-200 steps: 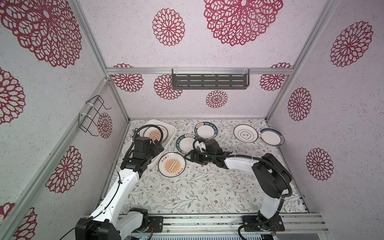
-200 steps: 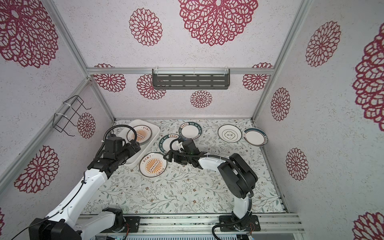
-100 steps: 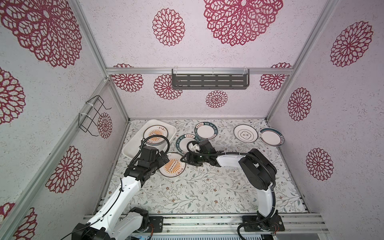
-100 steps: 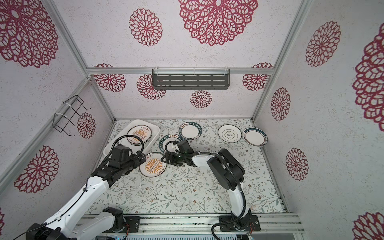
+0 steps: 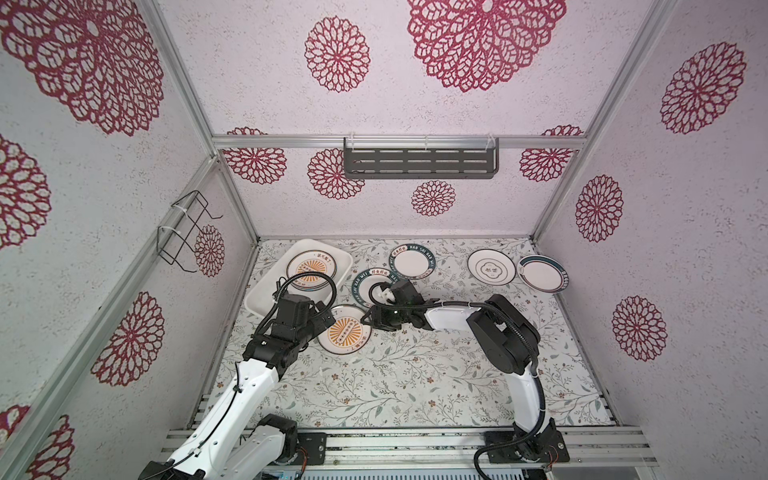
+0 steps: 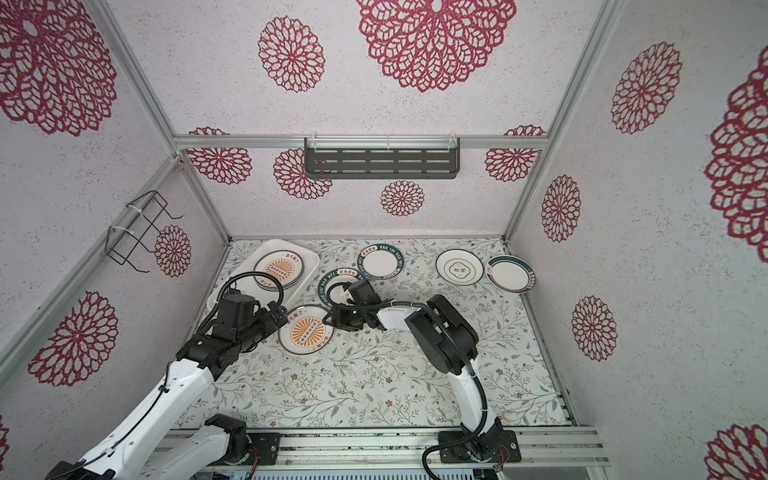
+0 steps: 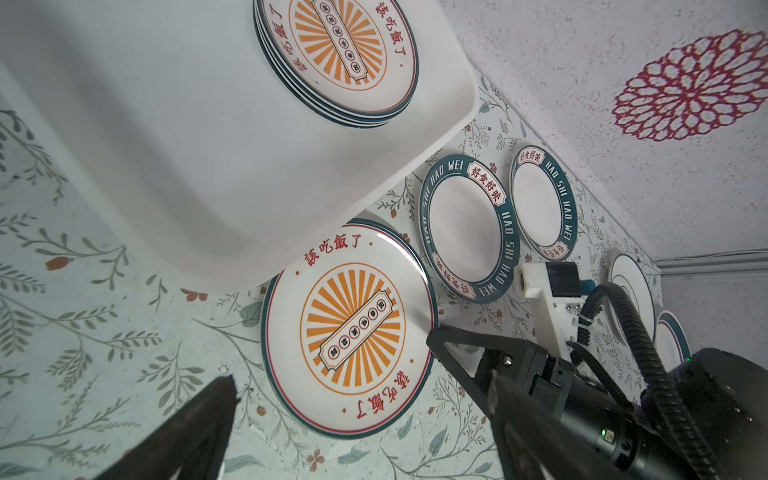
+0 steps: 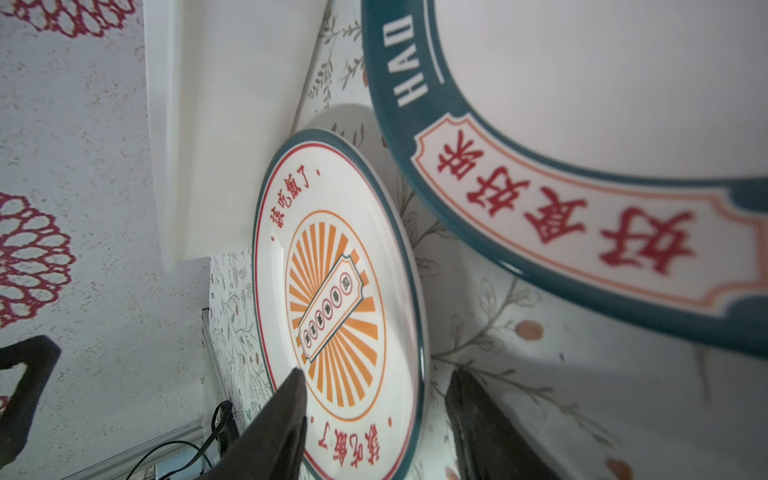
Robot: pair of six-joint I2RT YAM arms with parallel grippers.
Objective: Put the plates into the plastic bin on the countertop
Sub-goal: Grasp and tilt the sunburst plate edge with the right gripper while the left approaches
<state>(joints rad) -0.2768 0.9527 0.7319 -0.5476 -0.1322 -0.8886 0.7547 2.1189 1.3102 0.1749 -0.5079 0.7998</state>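
Here, in both top views, the plastic bin lay at the upper left of the countertop, and a stack of sunburst plates sat inside its far end. A single sunburst plate lay on the countertop just below the bin's near corner, left of centre in the frame. The right gripper reached in from the right to that plate's right edge. In the right wrist view its fingers stood partly apart, one over the plate's printed face and the other outside the rim. A strip of countertop showed between that outer finger and the rim, so the plate was not pinched. The left gripper hung at the plate's upper left edge, near the bin, its fingers spread wide and holding nothing. Above the right gripper a lettered plate showed partly behind the wrist, and a second lettered plate lay just up and right of it. Further right along the back of the countertop lay a ringed plate and, at the far right, a teal-edged plate. Whether that last one lay flat or leaned could not be told.
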